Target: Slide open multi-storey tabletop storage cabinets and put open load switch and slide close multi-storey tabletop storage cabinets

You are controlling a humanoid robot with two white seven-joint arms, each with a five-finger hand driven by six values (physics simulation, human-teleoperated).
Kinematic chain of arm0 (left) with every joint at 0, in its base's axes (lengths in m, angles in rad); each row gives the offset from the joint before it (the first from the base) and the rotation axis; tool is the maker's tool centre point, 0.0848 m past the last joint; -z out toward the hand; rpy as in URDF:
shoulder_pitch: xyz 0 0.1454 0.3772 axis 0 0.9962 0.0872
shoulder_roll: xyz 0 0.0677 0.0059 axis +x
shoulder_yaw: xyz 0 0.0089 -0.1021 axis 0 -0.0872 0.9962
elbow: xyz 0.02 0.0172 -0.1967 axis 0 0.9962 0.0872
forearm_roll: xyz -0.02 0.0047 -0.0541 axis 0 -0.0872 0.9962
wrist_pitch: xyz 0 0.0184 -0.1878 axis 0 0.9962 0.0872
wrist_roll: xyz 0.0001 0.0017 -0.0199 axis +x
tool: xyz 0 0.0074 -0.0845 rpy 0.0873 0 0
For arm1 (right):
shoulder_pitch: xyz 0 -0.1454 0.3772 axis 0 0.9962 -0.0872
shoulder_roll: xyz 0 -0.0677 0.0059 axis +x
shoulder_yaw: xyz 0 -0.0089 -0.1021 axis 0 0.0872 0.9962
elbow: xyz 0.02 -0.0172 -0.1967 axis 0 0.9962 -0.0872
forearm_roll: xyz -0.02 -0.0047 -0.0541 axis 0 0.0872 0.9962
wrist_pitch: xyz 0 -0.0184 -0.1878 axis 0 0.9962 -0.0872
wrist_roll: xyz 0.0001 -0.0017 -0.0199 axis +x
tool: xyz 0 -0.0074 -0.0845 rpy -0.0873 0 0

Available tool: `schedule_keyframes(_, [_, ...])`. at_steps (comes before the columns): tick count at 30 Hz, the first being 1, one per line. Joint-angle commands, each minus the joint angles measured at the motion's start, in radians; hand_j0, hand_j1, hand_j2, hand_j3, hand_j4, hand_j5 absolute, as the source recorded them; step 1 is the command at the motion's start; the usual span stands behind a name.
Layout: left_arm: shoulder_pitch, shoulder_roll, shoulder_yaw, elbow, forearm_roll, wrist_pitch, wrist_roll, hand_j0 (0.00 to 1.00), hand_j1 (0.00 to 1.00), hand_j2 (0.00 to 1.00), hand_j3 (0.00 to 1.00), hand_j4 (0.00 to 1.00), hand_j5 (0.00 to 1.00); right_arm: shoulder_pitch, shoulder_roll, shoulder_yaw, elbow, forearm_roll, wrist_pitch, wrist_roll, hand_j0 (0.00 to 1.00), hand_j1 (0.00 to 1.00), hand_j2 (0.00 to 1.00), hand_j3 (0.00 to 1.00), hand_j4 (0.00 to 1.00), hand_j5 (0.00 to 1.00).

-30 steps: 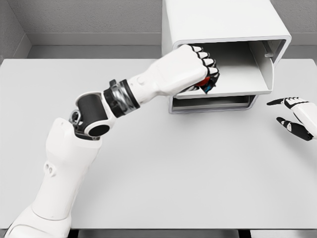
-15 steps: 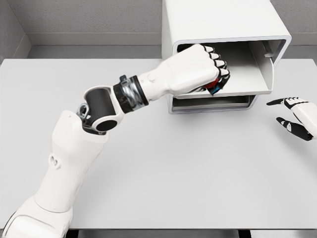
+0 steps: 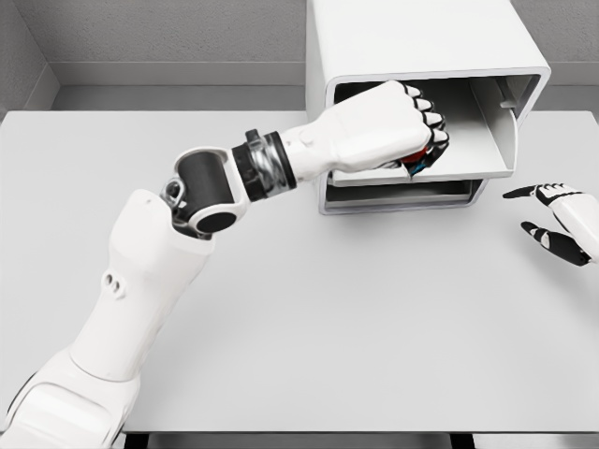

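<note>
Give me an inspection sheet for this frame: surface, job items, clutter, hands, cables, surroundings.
Surface: grey table, flat.
Job's things: white storage cabinet at the table's back, upper drawer slid open; load switch, red and blue, only partly visible in the fist over the drawer.
Clutter: nothing seen.
Hands: left hand curled on the switch inside the drawer; right hand open at the right edge.
Cables: nothing seen.
Surroundings: grey walls.

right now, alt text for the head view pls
The left hand, fingers closed on a small red and blue load switch, reaches into the open upper drawer of a white tabletop cabinet. The right hand rests open at the right edge.
</note>
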Motion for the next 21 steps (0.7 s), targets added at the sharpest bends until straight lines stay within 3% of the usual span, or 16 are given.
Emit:
schedule_keyframes(1, [0.0,0.0,-0.002,0.013,0.005,0.002,0.001,0.29,0.29,0.29,0.29,0.29,0.29,0.0,0.002,0.001,-0.001,-0.007,0.001,0.0,0.67,0.67,0.67,0.67,0.67,0.67])
schedule_keyframes(14, [-0.032,0.0,-0.002,0.088,0.003,0.002,0.001,0.29,0.29,0.29,0.29,0.29,0.29,0.0,0.002,0.0,-0.001,-0.007,0.001,0.0,0.67,0.67,0.67,0.67,0.67,0.67])
schedule_keyframes(21, [-0.034,0.0,-0.009,0.091,0.003,0.002,0.001,0.3,0.3,0.3,0.3,0.3,0.3,0.0,0.007,0.001,-0.002,-0.007,0.001,0.0,0.67,0.67,0.67,0.67,0.67,0.67])
